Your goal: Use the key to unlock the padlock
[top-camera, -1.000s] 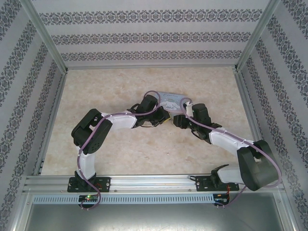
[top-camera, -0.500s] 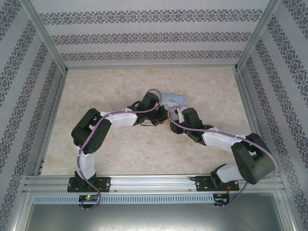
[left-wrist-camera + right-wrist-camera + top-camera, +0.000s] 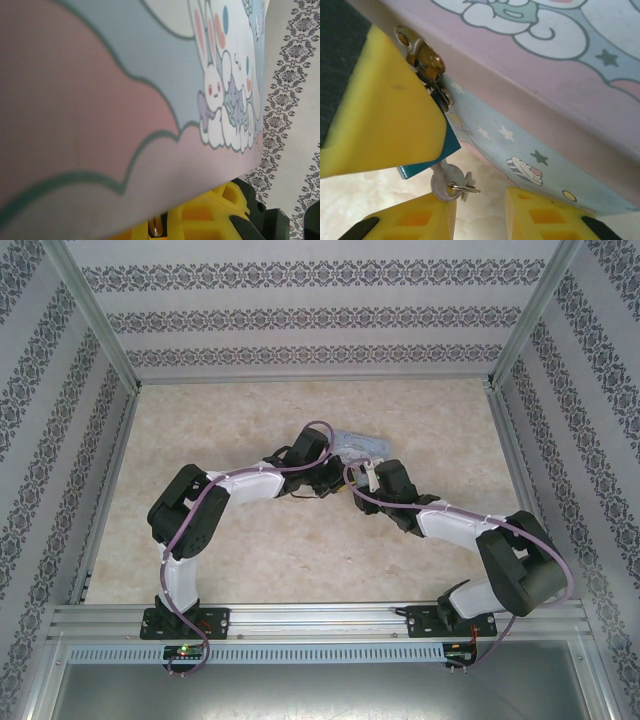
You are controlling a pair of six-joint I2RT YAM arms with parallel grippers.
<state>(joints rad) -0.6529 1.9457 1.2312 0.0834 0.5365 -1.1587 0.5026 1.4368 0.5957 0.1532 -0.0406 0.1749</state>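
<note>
Blue tin mid-table, seen from above: right gripper meets left gripper. Left wrist: tin looms close. Right wrist: left's fingers, pressed together, pinch the hanging padlock. Right's spread fingers narrow around the inserted key, so a turn looks next.

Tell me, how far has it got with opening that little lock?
Done: the small silvery key sits in the tiny teal padlock. In hand: the left tool's yellow finger covers the padlock, apparently steadying it; the right tool, jaws apart, is at the key's head. Left: turning the key; the padlock hangs on the metal clasp of the pastel cartoon tin.
</note>
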